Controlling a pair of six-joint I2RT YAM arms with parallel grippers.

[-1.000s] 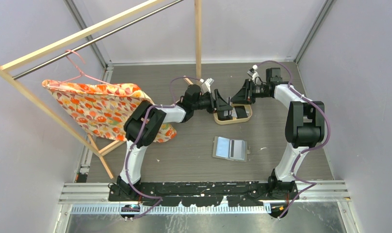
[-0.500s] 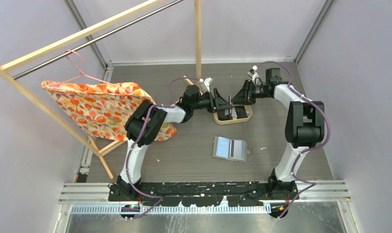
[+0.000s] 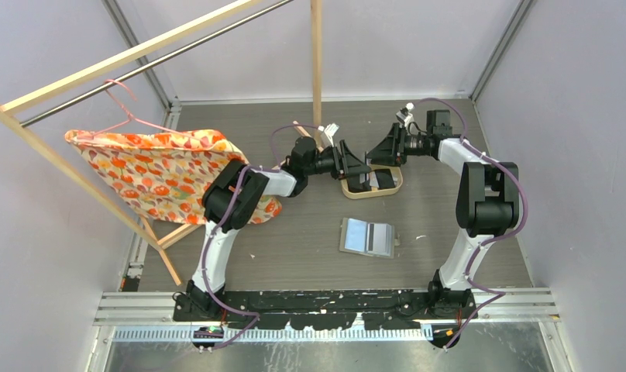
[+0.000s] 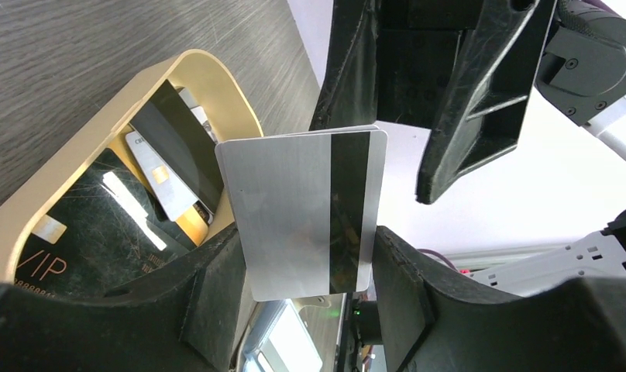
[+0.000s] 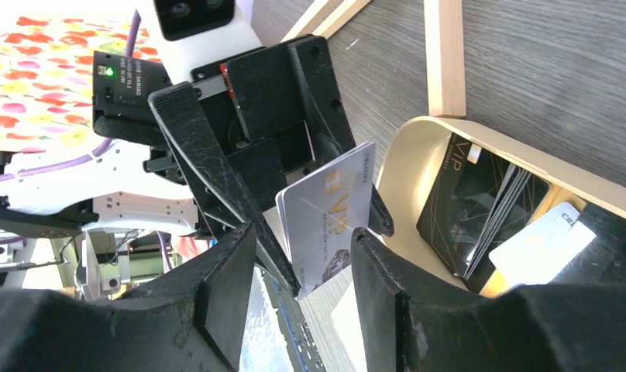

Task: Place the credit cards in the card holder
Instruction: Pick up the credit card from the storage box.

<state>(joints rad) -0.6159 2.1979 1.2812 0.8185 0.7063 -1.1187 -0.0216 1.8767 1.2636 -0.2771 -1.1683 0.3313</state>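
Newly loosens right claw (image 5: 304, 232); clamps upright credit card (image 4: 294, 194) edgewise in left claw (image 4: 302, 248), wallet (image 3: 367, 237) lying toward arm bases.

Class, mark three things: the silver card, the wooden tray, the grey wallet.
silver card (image 4: 294, 217): left wrist view, centre of its face.
wooden tray (image 4: 62, 167): left wrist view, its rim.
grey wallet (image 3: 366, 237): top view, its open inside.

The silver card (image 5: 325, 221) gripped upright in the left gripper (image 4: 306, 232) showed "VIP" in pale gold on the face turned to the right gripper (image 5: 302, 232), and the smaller print under it was too fine for me to read. Just beneath both grippers, in the tray (image 4: 194, 66), a black card (image 4: 101, 232) also read "VIP" above a row of illegible digits.
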